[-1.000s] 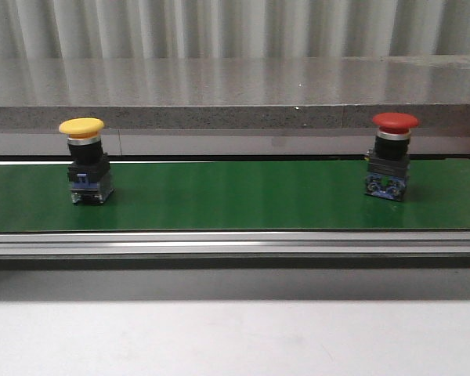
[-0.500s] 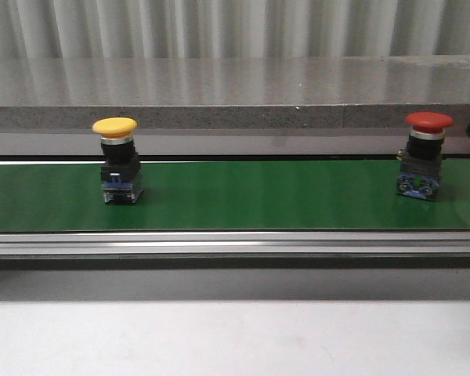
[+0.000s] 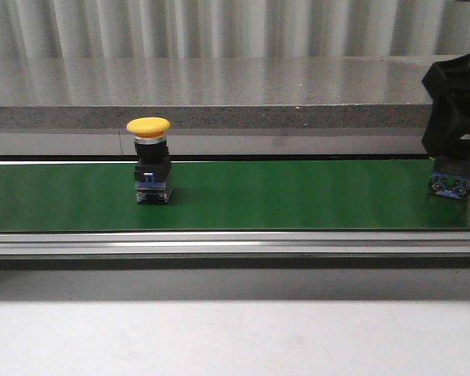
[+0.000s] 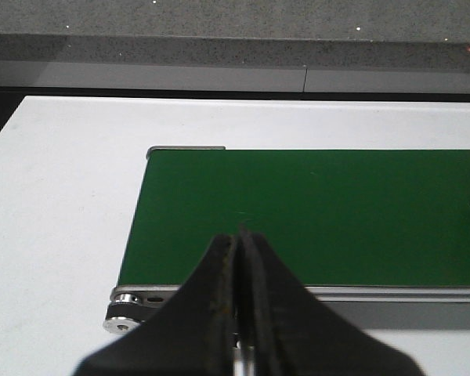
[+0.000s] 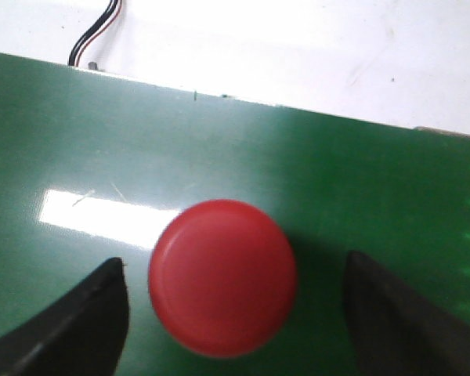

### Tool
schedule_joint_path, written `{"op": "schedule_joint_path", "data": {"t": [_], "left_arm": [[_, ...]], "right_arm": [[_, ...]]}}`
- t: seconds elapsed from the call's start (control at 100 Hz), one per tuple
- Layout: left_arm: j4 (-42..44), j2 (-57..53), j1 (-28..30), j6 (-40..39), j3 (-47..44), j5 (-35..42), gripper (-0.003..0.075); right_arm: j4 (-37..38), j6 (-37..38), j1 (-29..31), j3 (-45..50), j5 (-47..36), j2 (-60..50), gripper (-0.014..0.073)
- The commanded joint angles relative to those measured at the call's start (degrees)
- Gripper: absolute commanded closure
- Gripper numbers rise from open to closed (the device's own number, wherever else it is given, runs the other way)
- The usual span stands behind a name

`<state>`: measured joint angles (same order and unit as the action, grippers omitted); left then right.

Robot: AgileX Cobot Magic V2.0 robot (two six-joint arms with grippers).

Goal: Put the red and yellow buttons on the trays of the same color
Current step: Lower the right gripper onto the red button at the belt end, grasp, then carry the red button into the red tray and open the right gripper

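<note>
In the front view, the yellow button (image 3: 150,160) stands upright on the green belt (image 3: 298,196), left of the frame's centre, its cap up and its blue base on the belt. At the far right edge, the right gripper (image 3: 453,110) hangs as a dark mass over the red button (image 3: 451,180), hiding its cap so that only the blue base shows. The right wrist view shows that claw (image 5: 235,313) spread wide, its fingers (image 5: 78,321) on either side of the red cap (image 5: 222,277) and clear of it. The left gripper (image 4: 242,313) appears only in its wrist view, fingers pressed together above the belt's end (image 4: 298,211).
</note>
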<state>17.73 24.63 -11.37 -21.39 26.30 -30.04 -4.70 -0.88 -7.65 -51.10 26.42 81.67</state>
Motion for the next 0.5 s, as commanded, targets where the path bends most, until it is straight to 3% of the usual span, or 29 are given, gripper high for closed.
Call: {"op": "schedule_joint_path", "data": {"t": [0.0, 0.07, 0.16, 0.34, 0.49], "left_arm": [[0.7, 0.1, -0.5, 0.0, 1.7, 4.6, 0.0740], [0.7, 0.1, -0.5, 0.0, 1.7, 4.6, 0.0740], [0.7, 0.1, -0.5, 0.0, 1.7, 4.6, 0.0740], [0.7, 0.1, -0.5, 0.0, 1.7, 4.6, 0.0740], [0.7, 0.1, -0.5, 0.0, 1.7, 4.6, 0.0740]], "right_arm": [[0.2, -0.8, 0.0, -2.1, -3.7, -0.5, 0.0183], [0.2, -0.8, 0.0, -2.5, -3.1, -0.2, 0.0305], [0.2, -0.8, 0.1, -3.7, -1.2, -0.2, 0.0386], [0.3, -0.8, 2.5, -10.6, 7.3, -0.5, 0.0391], [0.4, -0.8, 10.6, -17.1, 13.3, -0.6, 0.0391]]}}
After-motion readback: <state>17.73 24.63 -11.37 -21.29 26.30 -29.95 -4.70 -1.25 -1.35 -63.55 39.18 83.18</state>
